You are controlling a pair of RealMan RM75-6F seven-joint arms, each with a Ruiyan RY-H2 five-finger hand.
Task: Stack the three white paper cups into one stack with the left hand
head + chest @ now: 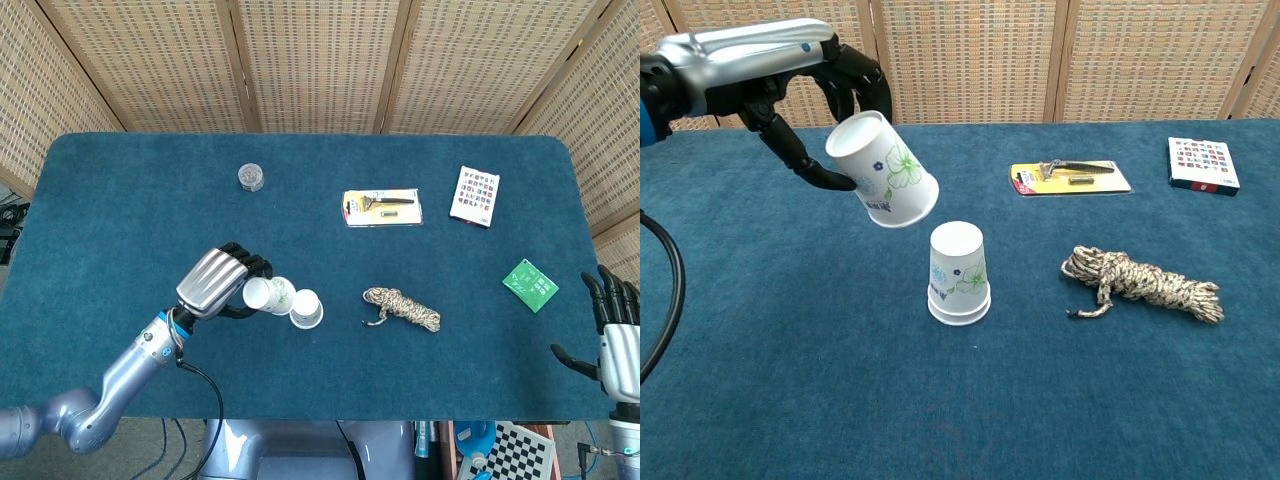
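Observation:
My left hand (790,80) grips a white paper cup (883,183) with a green flower print, upside down and tilted, held in the air up and left of the other cups. In the head view that hand (215,283) and held cup (268,296) sit just left of the stack. Two white cups (959,273) stand upside down, one nested on the other, on the blue table (790,400); they also show as the stack (306,309). My right hand (618,345) hovers at the table's right edge with fingers spread and nothing in it.
A coil of rope (1137,281) lies right of the stack. At the back are a small round tin (880,151), a packaged tool (1070,177) and a card box (1202,164). A green packet (530,285) lies near the right edge.

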